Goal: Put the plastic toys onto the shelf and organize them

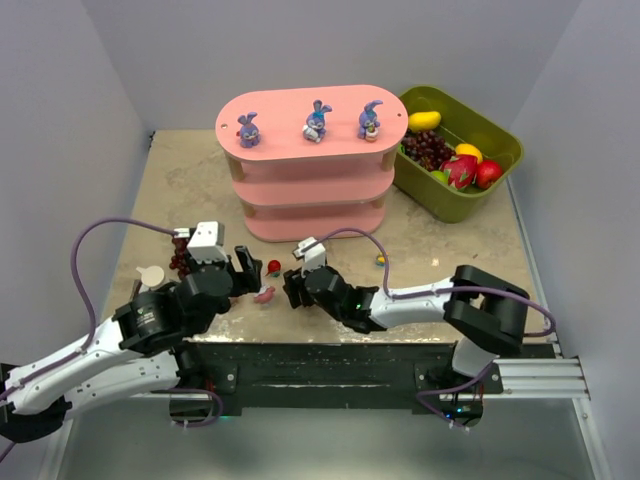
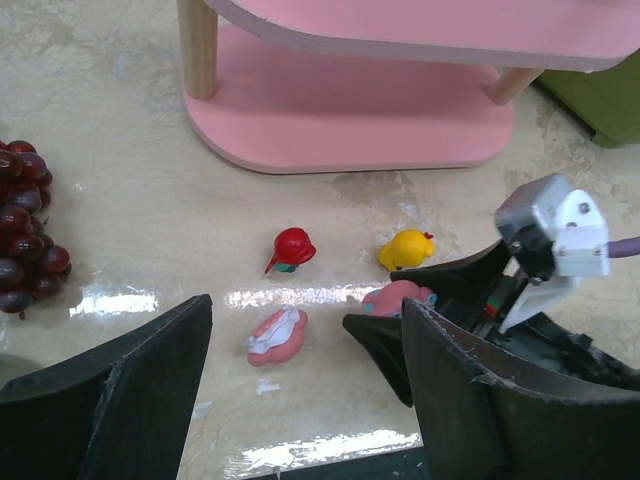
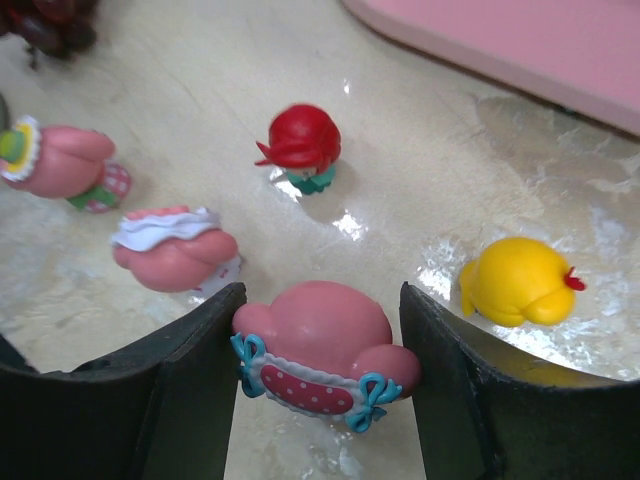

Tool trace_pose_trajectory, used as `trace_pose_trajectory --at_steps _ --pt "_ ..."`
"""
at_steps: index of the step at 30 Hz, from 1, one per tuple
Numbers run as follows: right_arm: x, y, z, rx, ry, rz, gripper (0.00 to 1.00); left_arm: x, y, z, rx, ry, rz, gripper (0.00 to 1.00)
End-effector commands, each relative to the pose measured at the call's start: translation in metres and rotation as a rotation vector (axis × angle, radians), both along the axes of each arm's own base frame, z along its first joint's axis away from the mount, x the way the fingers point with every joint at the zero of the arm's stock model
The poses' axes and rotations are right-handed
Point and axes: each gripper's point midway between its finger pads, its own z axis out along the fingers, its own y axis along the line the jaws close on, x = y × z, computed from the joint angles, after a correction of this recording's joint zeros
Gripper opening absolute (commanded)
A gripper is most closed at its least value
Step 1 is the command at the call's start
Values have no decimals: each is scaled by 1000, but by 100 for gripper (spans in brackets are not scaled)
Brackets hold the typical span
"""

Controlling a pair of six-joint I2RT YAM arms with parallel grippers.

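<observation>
Three purple-blue long-eared plastic bunnies (image 1: 318, 122) stand in a row on the top board of the pink three-tier oval shelf (image 1: 285, 112); the other toys in view, except the one I hold, lie on the beige counter (image 1: 180, 180) in front of it. My right end effector (image 3: 320, 310) is clenched on the rounded pink plastic toy with a dotted bow (image 3: 325, 355), both fingers (image 3: 190, 380) against its sides, its base off the counter, just lifted. My left end effector (image 2: 305, 365) is released and holds nothing; the pink-and-white frilled plastic toy (image 2: 278, 335) lies on its side just ahead of it. The small red plastic toy (image 2: 292, 248) and small yellow plastic toy (image 2: 405, 250) sit between me and the shelf, the yellow one just beside my right finger. The dark red grape bunch (image 2: 20, 230) is off to the left, not mine to move. Step in hand, as I judge it, is the pick-up. Doing it well: squeeze firmly, since the domed smooth body could squirt out. Lift straight up before going sideways so the yellow one isn't knocked. Enter a lower board from the open front, clear of the wooden post (image 2: 198, 45), and set the toy upright at one end, leaving room for more pink ones. The left should hold back meanwhile.
</observation>
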Motion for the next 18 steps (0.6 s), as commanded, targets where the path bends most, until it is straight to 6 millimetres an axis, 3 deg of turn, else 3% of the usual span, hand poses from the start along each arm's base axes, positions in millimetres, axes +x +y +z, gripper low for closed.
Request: trace_pose_trajectory --at_steps 1,4,7,14,18 --pt "3 4 63 115 -33 -36 34 1 9 21 -47 -41 32 81" --pt "9 -6 82 105 -56 -77 34 -2 13 25 -56 -47 33 80" --pt "24 -20 99 72 -73 -127 34 -4 20 24 -42 -45 43 80" --pt "70 -63 159 105 -145 -231 36 -6 25 20 -46 -38 53 81" --pt "89 -85 178 111 -173 -281 37 -5 23 18 -36 -34 47 80"
